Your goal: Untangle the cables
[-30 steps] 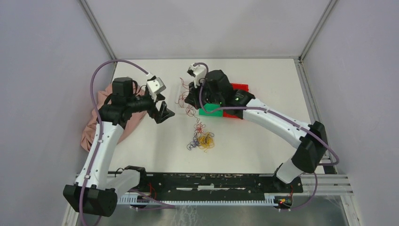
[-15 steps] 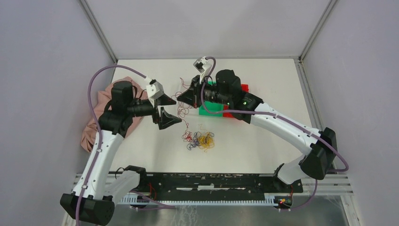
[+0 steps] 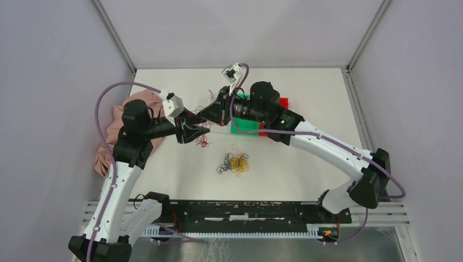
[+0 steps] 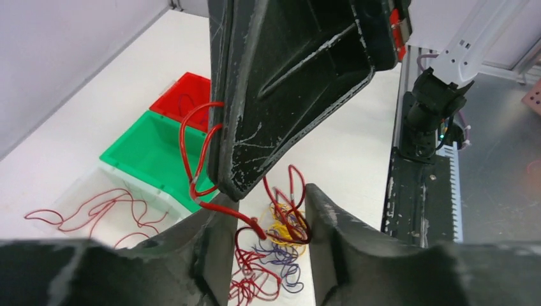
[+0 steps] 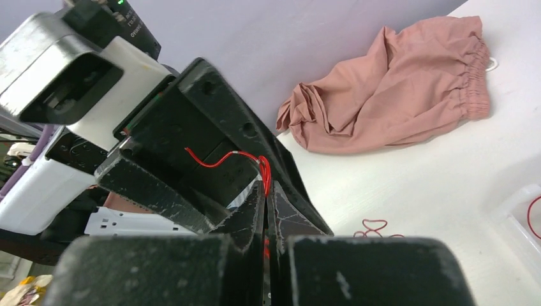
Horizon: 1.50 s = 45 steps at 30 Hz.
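Red cable (image 5: 264, 175) nipped, right tool (image 5: 266, 194), wrist view

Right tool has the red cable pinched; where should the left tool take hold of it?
I'd grip the red cable on the stretch hanging just below the right tool's pinch, clear of the clump. Come from the left side, across the strand: it runs between the left tool's open fingers.
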### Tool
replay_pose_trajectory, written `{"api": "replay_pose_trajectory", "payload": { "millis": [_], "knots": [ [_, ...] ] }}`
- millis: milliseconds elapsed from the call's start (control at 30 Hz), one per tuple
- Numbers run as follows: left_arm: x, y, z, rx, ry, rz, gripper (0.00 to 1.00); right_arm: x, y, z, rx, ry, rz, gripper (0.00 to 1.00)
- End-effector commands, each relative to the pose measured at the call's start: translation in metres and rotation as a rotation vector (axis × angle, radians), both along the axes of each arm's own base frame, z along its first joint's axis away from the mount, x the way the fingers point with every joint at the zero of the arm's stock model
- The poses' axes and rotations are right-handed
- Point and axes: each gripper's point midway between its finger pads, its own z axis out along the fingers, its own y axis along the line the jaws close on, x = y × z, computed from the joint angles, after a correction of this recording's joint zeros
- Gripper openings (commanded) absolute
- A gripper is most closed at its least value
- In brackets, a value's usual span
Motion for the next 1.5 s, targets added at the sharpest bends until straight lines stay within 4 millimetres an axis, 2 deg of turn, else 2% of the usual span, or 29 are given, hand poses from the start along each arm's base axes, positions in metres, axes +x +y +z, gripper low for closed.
{"api": "replay_pose_trajectory", "payload": {
  "millis": [0, 67, 133, 200, 267, 333, 400, 433, 567, 667, 767, 900, 1200, 1467],
  "knots": [
    [-0.001, -0.002, 0.018, -0.037, -0.047, -0.003, 0.38, -0.015, -0.005, 0.044, 0.106, -0.039, 0.041, 0.01],
    [-0.002, -0.003, 0.021, -0.038, -0.049, -0.01, 0.17, -0.016, -0.008, 0.042, 0.097, -0.038, 0.034, 0.06],
    [-0.002, -0.002, 0.023, -0.034, -0.047, -0.012, 0.09, -0.015, -0.011, 0.042, 0.089, -0.047, 0.018, 0.11],
    [-0.003, -0.003, 0.025, -0.031, -0.041, -0.019, 0.07, -0.017, -0.016, 0.045, 0.081, -0.065, 0.012, 0.22],
    [-0.004, -0.003, 0.026, -0.033, -0.032, -0.021, 0.07, -0.017, -0.024, 0.048, 0.063, -0.089, -0.008, 0.46],
    [-0.005, -0.003, 0.029, -0.039, -0.024, -0.022, 0.07, -0.018, -0.034, 0.049, 0.05, -0.123, -0.026, 0.64],
    [-0.006, -0.004, 0.032, -0.044, -0.02, -0.024, 0.07, -0.019, -0.045, 0.049, 0.052, -0.148, -0.042, 0.76],
    [-0.007, -0.004, 0.034, -0.047, -0.018, -0.026, 0.07, -0.021, -0.051, 0.047, 0.054, -0.159, -0.049, 0.78],
    [-0.004, -0.005, 0.041, -0.065, -0.003, -0.021, 0.07, -0.033, -0.076, 0.045, 0.083, -0.241, -0.069, 0.82],
    [-0.002, -0.006, 0.054, -0.104, 0.002, -0.012, 0.07, -0.043, -0.089, 0.03, 0.076, -0.281, -0.068, 0.82],
    [0.002, -0.007, 0.074, -0.159, -0.014, 0.008, 0.07, -0.049, -0.089, 0.011, 0.075, -0.288, -0.042, 0.81],
    [0.007, -0.009, 0.088, -0.205, 0.011, 0.023, 0.07, -0.051, -0.068, 0.001, 0.108, -0.29, 0.027, 0.79],
    [0.005, -0.01, 0.102, -0.225, 0.013, 0.019, 0.07, -0.053, -0.005, 0.015, 0.19, -0.34, 0.102, 0.8],
    [0.0, -0.011, 0.109, -0.236, 0.016, 0.008, 0.07, -0.032, 0.029, 0.011, 0.253, -0.29, 0.049, 0.76]
  ]
}}
